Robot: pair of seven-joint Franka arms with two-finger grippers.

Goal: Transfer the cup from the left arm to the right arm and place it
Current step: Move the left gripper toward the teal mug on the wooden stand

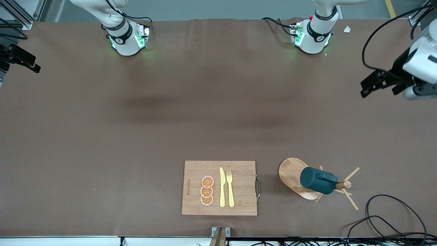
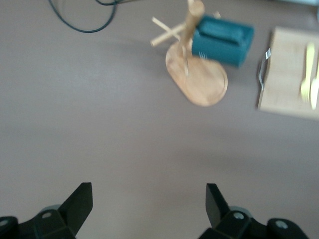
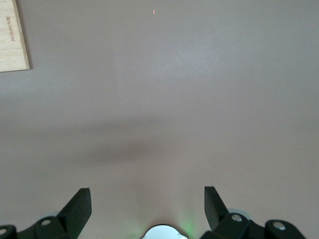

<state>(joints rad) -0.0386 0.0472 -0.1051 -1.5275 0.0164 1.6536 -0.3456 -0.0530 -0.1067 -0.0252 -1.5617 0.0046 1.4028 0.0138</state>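
Note:
The dark teal ribbed cup (image 1: 315,180) hangs on its side on a peg of a wooden rack (image 1: 290,172), near the front camera toward the left arm's end of the table. It also shows in the left wrist view (image 2: 222,40), with the rack's base (image 2: 199,79) below it. My left gripper (image 1: 379,91) is open and empty, up in the air over the table's edge at the left arm's end, well apart from the cup; its jaws (image 2: 149,185) stand wide. My right gripper (image 3: 147,189) is open and empty, high over bare table near its own base; it shows at the left edge of the front view.
A wooden cutting board (image 1: 239,171) with a yellow knife (image 1: 222,187), a yellow fork (image 1: 230,188) and orange slices (image 1: 207,190) lies beside the rack, toward the right arm's end. Black cables (image 1: 392,212) loop on the table near the rack. My black right gripper juts in at the right arm's end.

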